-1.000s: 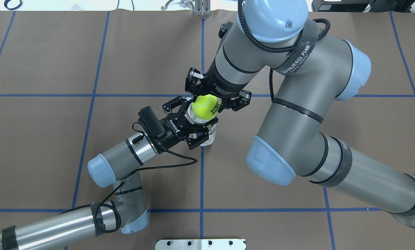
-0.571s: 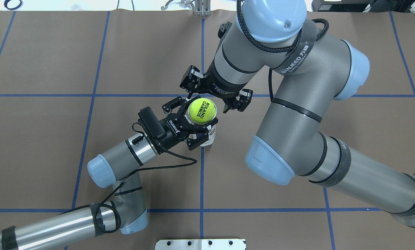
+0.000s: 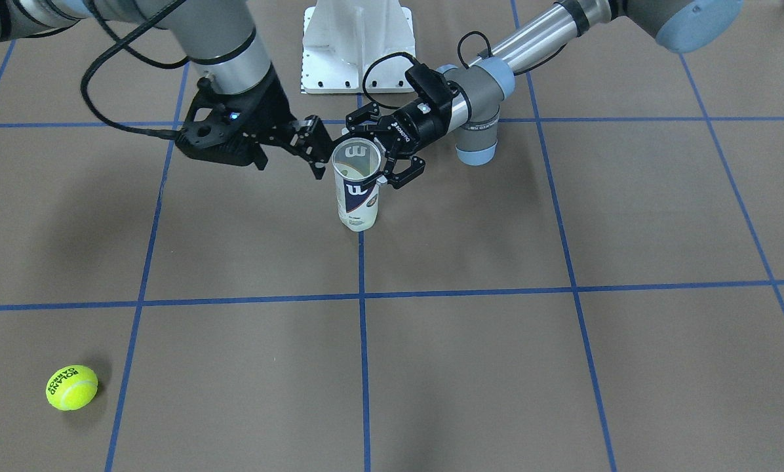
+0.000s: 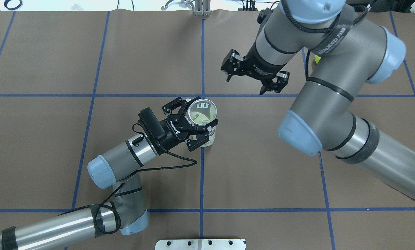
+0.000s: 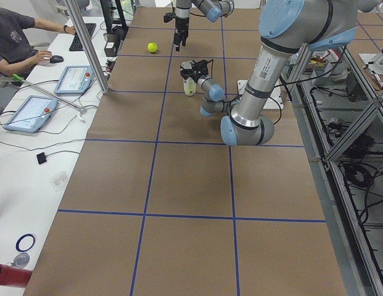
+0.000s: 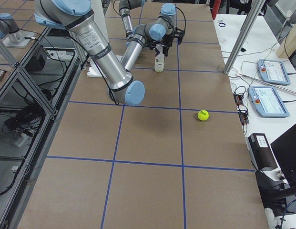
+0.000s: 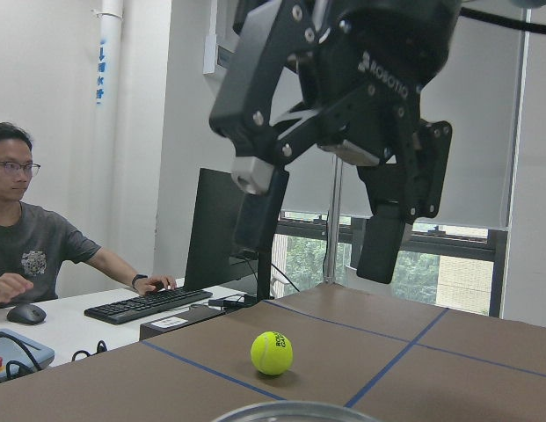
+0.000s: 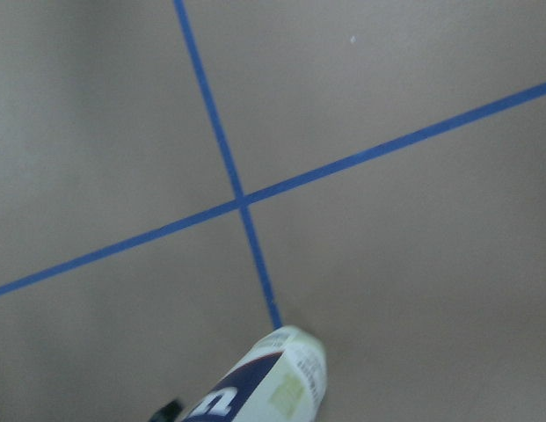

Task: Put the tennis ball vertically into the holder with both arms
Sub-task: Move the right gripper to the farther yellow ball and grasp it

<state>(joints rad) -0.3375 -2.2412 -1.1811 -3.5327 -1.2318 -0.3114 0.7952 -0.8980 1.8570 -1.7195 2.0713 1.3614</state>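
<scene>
The holder [image 3: 357, 196], a clear tube with a navy and white "W" label, stands upright near the table's middle. My left gripper [image 4: 197, 117] is shut on it just below its open rim [image 4: 207, 104]. Its inside looks pale yellow-green from above; I cannot tell whether a ball lies in it. My right gripper [image 4: 245, 85] is open and empty, above the table beyond the holder and to its right; it also shows in the left wrist view [image 7: 321, 237]. A yellow tennis ball [image 3: 71, 387] lies on the table far from the holder, beyond the right arm [image 6: 203, 115].
The white metal base [image 3: 356, 46] stands at the robot's side of the table. An operator [image 5: 12, 37] sits at a desk with tablets beyond the far edge. Blue tape lines [image 4: 202, 180] cross the brown mat.
The ball that sat on the holder's mouth is gone from there. My right gripper, open, has pulled away forward and to the right. My left gripper has not moved.
</scene>
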